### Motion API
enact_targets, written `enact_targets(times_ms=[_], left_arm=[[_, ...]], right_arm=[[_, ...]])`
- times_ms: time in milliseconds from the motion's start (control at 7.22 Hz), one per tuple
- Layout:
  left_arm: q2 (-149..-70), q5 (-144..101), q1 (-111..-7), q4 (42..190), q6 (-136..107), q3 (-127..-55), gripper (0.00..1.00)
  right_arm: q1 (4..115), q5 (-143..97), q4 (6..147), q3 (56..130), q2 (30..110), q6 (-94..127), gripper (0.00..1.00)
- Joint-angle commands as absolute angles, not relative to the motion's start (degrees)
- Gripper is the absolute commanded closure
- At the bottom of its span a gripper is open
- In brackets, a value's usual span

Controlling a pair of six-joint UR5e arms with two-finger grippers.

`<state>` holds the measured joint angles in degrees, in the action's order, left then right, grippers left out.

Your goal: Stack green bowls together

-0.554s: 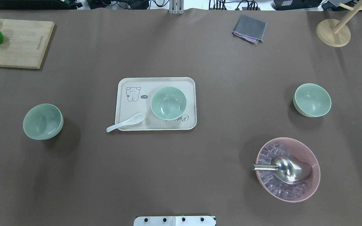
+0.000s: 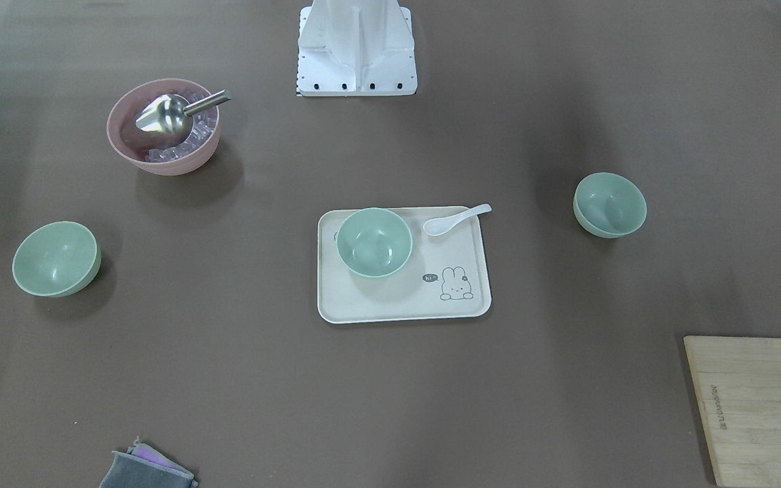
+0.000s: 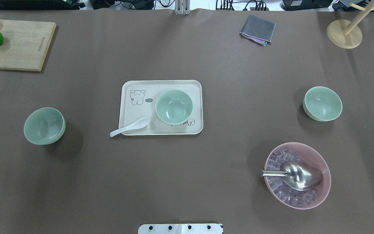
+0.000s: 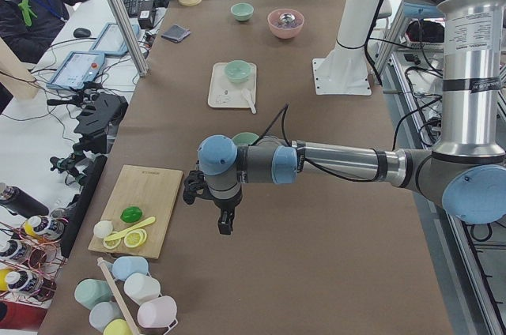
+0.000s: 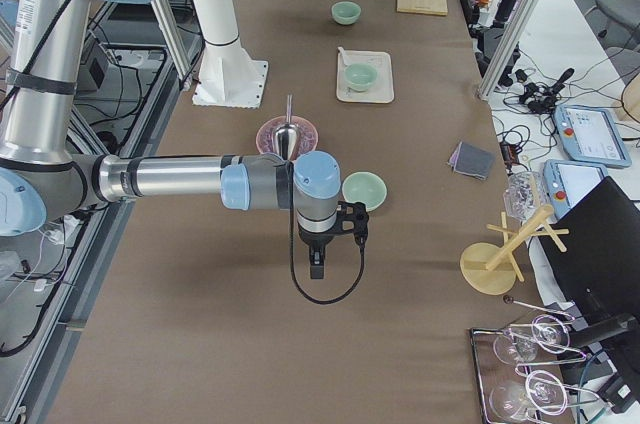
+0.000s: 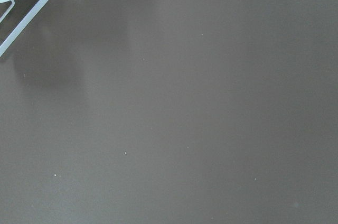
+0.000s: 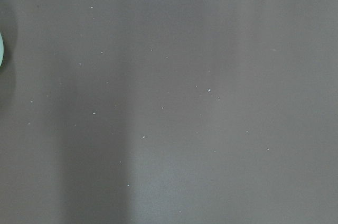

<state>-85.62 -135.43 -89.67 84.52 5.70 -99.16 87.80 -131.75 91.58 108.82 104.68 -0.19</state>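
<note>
Three pale green bowls stand apart on the brown table. One green bowl (image 3: pixel 44 126) is at the left, one (image 3: pixel 174 106) sits on the cream tray (image 3: pixel 193 87), and one (image 3: pixel 322 103) is at the right. Neither gripper shows in the overhead or front view. In the exterior left view my left gripper (image 4: pixel 225 228) points down over the table, just in front of the left bowl (image 4: pixel 247 138). In the exterior right view my right gripper (image 5: pixel 317 270) points down near the right bowl (image 5: pixel 363 189). I cannot tell if either is open or shut.
A pink bowl (image 3: pixel 297 175) with ice cubes and a metal scoop stands front right. A white spoon (image 3: pixel 130 127) lies over the tray's edge. A cutting board (image 3: pixel 21 45) with fruit, a grey cloth (image 3: pixel 257 30) and a wooden stand (image 3: pixel 344 34) are at the back.
</note>
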Motion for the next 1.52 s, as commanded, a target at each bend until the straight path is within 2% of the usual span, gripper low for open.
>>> enact_targets(times_ms=[0,969,1385], left_arm=[[-85.69,-135.44,-89.65,84.55,5.63,-99.23,0.01],[-86.22,-135.44,-89.65,84.9,5.1,-102.56,0.01],[-86.57,-135.18,-89.65,101.61,5.1,-100.47,0.01]], right_arm=[[87.8,-131.75,91.58,109.33,104.59,-0.26,0.0],[87.8,-134.65,90.71,114.17,103.45,0.35,0.0],[87.8,-134.65,79.23,113.65,103.53,0.35,0.0]])
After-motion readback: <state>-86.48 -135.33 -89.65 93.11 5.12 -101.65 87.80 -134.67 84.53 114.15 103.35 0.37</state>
